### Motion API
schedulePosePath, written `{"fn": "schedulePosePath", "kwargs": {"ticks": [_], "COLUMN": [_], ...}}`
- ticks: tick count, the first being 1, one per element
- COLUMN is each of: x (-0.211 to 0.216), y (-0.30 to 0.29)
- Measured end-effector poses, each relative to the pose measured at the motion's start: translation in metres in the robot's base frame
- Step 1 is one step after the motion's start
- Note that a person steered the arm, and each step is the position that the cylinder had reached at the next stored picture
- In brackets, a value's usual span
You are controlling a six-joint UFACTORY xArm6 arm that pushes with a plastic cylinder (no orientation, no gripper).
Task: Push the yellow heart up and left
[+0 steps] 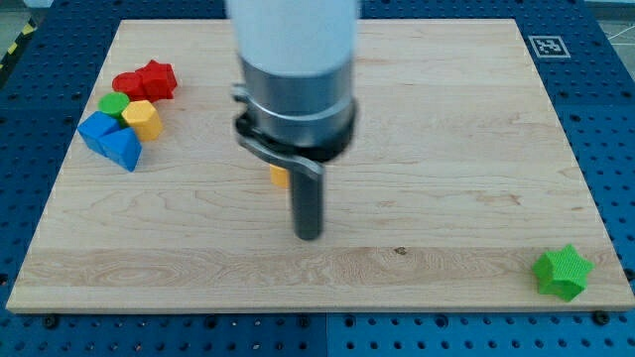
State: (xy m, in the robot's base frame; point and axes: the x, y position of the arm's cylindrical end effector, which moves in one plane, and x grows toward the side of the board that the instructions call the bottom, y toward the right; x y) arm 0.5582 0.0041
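Two red blocks (147, 80), two blue (111, 138), two green (563, 272) and two yellow (143, 118) are counted; my tip (311, 235) is seen below the half-hidden yellow piece (279, 177), nothing gripped.

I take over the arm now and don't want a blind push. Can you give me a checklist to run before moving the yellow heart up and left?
1. Yellow heart located: cannot tell; only a yellow sliver shows behind the arm, shape hidden.
2. My tip placed below and right of it: ok, though contact cannot be judged.
3. Path toward the view's upper left free: ok as far as visible.
4. Cluster at the view's left, red blocks, yellow block, blue blocks, off the near path: ok.
5. Green star out of the way: ok.
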Motion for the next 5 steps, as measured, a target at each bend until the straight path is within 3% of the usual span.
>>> {"fn": "schedulePosePath", "kwargs": {"ticks": [1, 5], "x": [0.000, -0.033], "y": [0.019, -0.106]}}
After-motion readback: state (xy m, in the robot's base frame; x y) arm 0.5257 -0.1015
